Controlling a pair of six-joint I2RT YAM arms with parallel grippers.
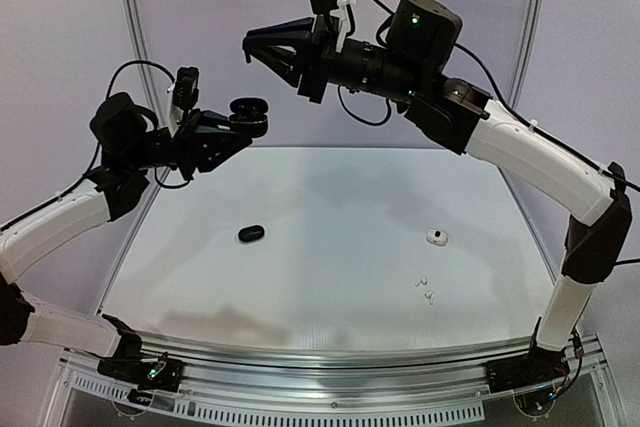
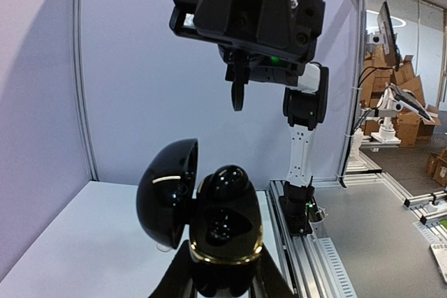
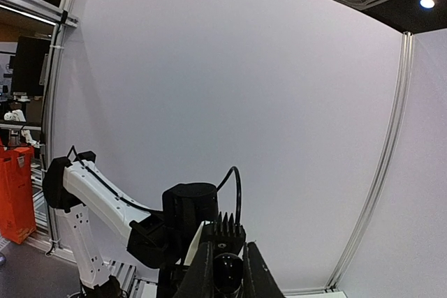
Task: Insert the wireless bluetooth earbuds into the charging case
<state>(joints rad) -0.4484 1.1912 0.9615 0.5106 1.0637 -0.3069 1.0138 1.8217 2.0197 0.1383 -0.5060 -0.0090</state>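
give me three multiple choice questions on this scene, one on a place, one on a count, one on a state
1. Where is the open black case?
A. lying flat on the table
B. up in the air in the left gripper
C. tucked under the right arm's base

2. How many white earbuds lie on the table?
A. none
B. four
C. two

3. How is the lid of the case in the left gripper?
A. swung open
B. snapped shut
C. taken off

Answers:
1 B, the left gripper clamps its base well above the table.
2 C, two tiny white pieces lie together near the table's front right.
3 A, the lid stands hinged aside from the base.
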